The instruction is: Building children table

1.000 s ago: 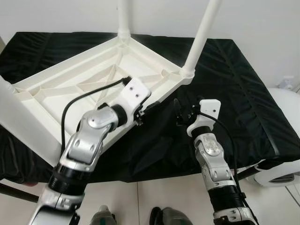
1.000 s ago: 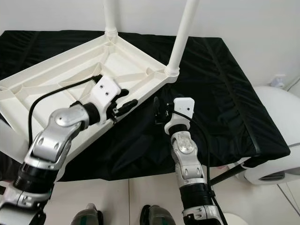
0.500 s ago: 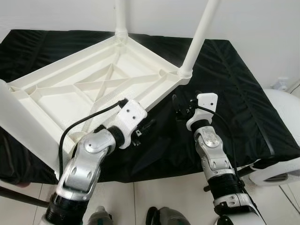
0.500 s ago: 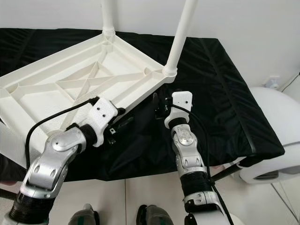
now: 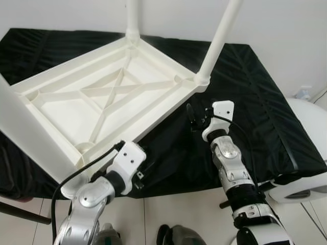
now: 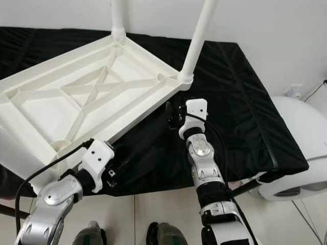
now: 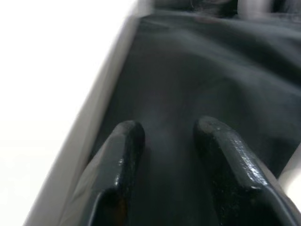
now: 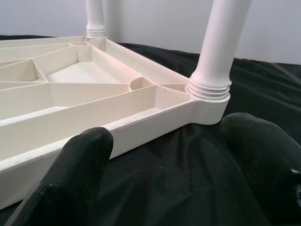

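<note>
White ribbed plastic, the upturned table top (image 5: 102, 97) lay on the black cloth (image 5: 255, 92) with screwed-in round legs (image 5: 217, 41) standing up. The right gripper (image 5: 196, 118) hovered, fingers spread, just beside the right-hand corner; a nudge there could, I judged, skid the frame across the slack, wrinkled fabric. The left gripper (image 6: 116, 168) hung at the cloth's edge, fingers parted, holding nothing.
</note>
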You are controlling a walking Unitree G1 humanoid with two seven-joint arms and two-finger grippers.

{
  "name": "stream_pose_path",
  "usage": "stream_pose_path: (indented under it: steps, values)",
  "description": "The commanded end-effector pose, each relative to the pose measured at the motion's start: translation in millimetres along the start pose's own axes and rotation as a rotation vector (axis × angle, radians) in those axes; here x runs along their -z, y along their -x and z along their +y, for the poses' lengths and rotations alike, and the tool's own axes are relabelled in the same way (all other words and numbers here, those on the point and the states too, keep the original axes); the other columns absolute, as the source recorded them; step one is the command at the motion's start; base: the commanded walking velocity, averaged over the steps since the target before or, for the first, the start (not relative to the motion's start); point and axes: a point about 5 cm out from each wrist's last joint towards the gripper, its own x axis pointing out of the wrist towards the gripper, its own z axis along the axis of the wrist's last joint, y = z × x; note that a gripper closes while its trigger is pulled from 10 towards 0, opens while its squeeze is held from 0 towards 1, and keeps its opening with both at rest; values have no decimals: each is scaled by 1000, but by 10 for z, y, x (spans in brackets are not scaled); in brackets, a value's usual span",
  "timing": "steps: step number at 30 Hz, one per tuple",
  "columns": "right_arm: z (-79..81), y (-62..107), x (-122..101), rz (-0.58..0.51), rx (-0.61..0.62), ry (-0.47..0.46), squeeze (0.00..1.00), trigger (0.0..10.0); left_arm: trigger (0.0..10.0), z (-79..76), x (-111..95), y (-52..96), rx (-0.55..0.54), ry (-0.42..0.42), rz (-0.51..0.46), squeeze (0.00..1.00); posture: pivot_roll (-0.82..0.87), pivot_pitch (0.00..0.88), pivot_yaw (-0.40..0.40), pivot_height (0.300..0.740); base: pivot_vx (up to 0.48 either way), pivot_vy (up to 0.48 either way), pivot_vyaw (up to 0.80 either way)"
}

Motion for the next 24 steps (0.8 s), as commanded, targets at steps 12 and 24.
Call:
stream_pose_path:
  steps: [12, 24]
  values:
    - [-89, -49, 59, 11, -4, 36, 0, 10000, 10000, 182, 61, 394, -97, 65, -61, 0, 158, 91, -121, 740, 0, 0, 0]
    - [-78, -125, 83, 25, -39, 48, 0, 10000, 10000, 186, 58, 618, -42, 32, -32, 0, 197, 97, -134, 740, 0, 0, 0]
